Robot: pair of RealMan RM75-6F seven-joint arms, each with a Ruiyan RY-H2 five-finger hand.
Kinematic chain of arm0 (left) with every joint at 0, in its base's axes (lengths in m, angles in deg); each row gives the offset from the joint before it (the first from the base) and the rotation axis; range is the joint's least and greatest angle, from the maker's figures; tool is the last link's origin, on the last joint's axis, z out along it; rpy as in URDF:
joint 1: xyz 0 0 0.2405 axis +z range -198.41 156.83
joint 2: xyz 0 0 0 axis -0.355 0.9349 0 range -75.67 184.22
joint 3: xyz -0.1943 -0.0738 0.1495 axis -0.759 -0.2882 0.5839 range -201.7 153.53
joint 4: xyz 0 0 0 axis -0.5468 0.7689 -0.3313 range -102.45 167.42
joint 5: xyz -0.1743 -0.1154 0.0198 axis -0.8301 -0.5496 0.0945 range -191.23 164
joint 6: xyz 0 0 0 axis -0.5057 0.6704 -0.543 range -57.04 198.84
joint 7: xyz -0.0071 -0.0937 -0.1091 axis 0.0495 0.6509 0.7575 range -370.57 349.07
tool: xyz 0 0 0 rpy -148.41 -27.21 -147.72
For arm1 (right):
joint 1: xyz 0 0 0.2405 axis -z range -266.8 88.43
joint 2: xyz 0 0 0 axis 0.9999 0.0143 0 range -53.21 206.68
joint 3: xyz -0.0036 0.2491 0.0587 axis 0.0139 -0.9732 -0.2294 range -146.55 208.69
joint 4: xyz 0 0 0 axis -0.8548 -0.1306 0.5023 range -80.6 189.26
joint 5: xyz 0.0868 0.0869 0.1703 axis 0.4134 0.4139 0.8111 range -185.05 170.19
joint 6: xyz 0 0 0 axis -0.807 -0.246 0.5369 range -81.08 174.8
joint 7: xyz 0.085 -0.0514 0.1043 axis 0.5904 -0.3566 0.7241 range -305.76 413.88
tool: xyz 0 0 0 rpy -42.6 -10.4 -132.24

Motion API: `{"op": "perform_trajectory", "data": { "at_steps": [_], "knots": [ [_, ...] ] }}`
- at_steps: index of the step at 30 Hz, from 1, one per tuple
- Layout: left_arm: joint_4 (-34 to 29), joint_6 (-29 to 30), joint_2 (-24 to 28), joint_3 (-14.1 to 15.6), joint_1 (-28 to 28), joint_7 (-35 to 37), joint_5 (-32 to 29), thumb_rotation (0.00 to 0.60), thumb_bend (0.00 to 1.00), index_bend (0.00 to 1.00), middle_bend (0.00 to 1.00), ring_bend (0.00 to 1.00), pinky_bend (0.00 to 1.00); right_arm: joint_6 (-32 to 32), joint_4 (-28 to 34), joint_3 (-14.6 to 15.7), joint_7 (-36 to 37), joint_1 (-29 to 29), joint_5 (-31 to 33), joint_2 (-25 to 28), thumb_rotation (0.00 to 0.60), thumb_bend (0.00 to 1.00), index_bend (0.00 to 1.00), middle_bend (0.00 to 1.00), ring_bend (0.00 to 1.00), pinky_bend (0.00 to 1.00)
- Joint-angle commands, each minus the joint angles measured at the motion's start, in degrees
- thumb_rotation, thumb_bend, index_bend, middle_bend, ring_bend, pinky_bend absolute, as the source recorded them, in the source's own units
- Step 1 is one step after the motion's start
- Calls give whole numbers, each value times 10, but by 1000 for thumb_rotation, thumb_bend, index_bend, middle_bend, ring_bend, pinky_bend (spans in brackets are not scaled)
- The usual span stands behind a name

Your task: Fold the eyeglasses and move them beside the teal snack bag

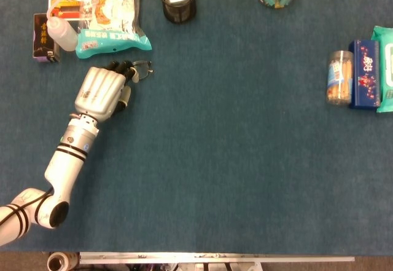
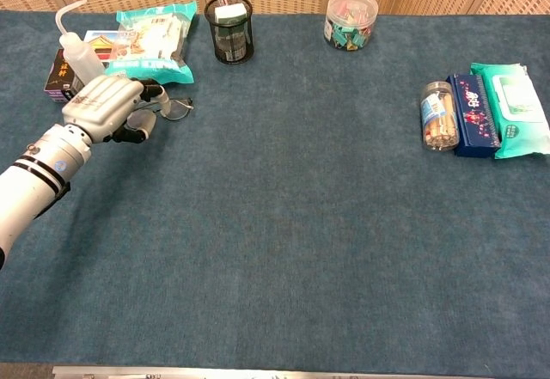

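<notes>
Picking step: left hand curls over the glasses, just at 6 o'clock of the bag — grasp unclear; next, grasp them.

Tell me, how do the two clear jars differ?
The far jar is squat and wide, filled with small colourful bits; the right jar is taller, slimmer, and holds pale sticks. The far jar stands alone at the table's back edge; the right jar sits against a blue box. Both are transparent.
</notes>
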Motion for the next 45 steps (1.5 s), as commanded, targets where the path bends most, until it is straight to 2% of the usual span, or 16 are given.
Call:
{"op": "perform_trajectory", "data": {
  "at_steps": [1, 27, 38, 45],
  "knots": [
    [3, -3, -2, 0, 0, -1, -2, 600, 585, 371, 289, 311, 538, 0, 1, 0, -1, 0, 0, 0, 600, 174, 226, 338, 316, 540],
    [17, -19, -9, 6, 1, 6, -6, 600, 586, 364, 290, 311, 538, 1, 0, 0, -1, 0, 0, -1, 600, 174, 226, 338, 316, 540],
    [-33, 9, 17, 3, 5, -2, 10, 600, 586, 364, 294, 311, 538, 0, 3, -1, -1, -2, -3, 0, 600, 173, 226, 338, 316, 540],
    [-27, 4, 16, -7, 2, -6, -2, 600, 586, 364, 294, 311, 538, -1, 3, -1, 0, 0, -1, 2, 600, 174, 226, 338, 316, 540]
  ]
}}
